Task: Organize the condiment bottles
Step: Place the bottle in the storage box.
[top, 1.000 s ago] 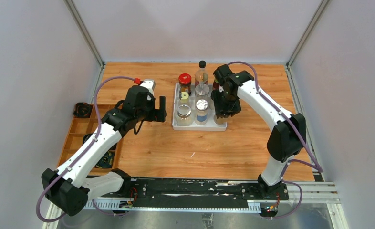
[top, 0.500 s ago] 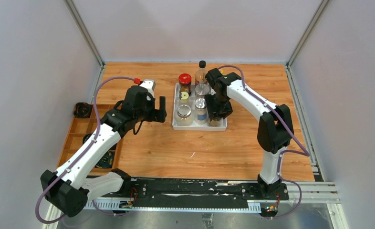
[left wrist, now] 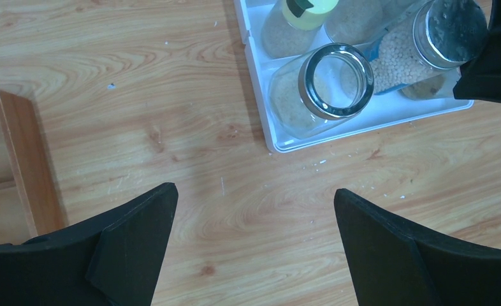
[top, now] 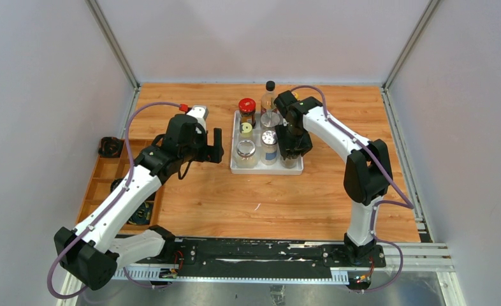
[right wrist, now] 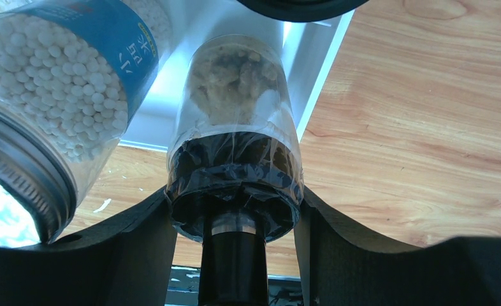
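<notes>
A white tray (top: 235, 167) at the table's middle holds several condiment bottles: a red-capped jar (top: 247, 105), a tall black-capped bottle (top: 270, 95), a yellow-capped one (left wrist: 305, 6), an open-mouthed silver-rimmed jar (left wrist: 336, 81) and a silver-lidded jar of white beads (right wrist: 57, 83). My right gripper (top: 292, 145) is shut on the black-wrapped top of a clear bottle of brown lumps (right wrist: 235, 108), upright over the tray's near right corner. I cannot tell whether its base rests on the tray. My left gripper (left wrist: 254, 210) hangs open over bare wood left of the tray.
A wooden compartment box (top: 117, 185) sits along the left edge, with black coiled cables in it. Grey walls close in the table on three sides. The tray's near right wall (right wrist: 315, 64) is close beside the held bottle.
My right arm has swung left with the bottle, from the tray's right edge to over its right column, then nearly stopped. The left arm has not moved.
</notes>
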`<act>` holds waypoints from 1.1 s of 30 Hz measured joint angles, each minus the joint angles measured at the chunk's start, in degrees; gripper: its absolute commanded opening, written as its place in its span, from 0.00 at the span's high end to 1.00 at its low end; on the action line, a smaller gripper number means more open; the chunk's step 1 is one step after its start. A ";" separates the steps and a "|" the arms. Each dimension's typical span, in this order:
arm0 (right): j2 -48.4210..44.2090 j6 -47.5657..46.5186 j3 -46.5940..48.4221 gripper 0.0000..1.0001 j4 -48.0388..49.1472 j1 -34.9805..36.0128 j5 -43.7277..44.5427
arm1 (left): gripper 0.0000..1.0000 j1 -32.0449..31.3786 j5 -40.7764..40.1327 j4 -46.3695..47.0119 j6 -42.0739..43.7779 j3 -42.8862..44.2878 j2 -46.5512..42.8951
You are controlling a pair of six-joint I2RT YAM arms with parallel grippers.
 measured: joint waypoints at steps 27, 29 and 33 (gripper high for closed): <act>-2.32 -0.94 -1.20 0.23 1.36 0.04 0.22 | 0.00 0.00 2.21 0.66 -0.52 -0.96 0.00; -2.73 -0.96 -1.20 0.23 1.36 0.07 0.26 | 0.00 0.00 2.40 0.81 -0.70 -0.96 0.00; -3.26 -1.03 -1.20 0.23 1.33 0.07 0.33 | 0.00 0.00 2.73 1.01 -0.74 -0.96 -0.02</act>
